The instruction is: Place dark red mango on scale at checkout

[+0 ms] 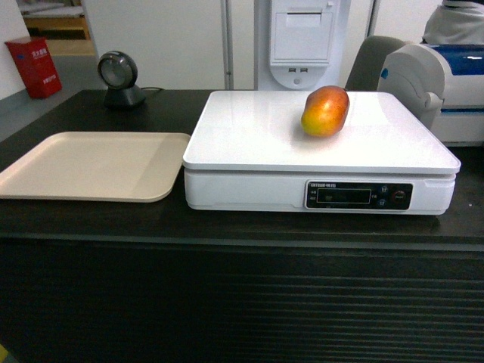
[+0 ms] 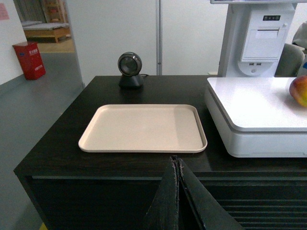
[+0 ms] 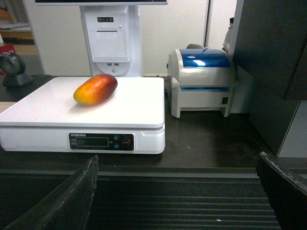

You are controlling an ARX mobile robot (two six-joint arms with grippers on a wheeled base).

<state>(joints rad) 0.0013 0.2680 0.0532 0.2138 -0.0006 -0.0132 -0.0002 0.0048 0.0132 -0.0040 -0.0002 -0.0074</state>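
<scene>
Checkout [image 1: 91, 219] carries the scale [image 1: 249, 136]; the dark red mango [image 1: 325, 110] lies on its plate, clear of both my hands. From my right gripper [image 3: 177, 191], fingers spread and empty, the mango sits at 11 o'clock, long axis running 8-to-2. My left gripper [image 2: 178, 201], fingers pressed together on nothing, is farther: mango at 2 o'clock.

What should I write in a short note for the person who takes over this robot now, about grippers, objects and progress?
Left gripper: shut, empty, held back in front of the checkout.
Right gripper: open, empty, also in front of the counter.
Dark red mango: lying on the top plate of the scale, near its middle.
Beige tray: beside the scale, nothing on it.
Done: mango placed and released.
Left: apparently nothing.
</scene>
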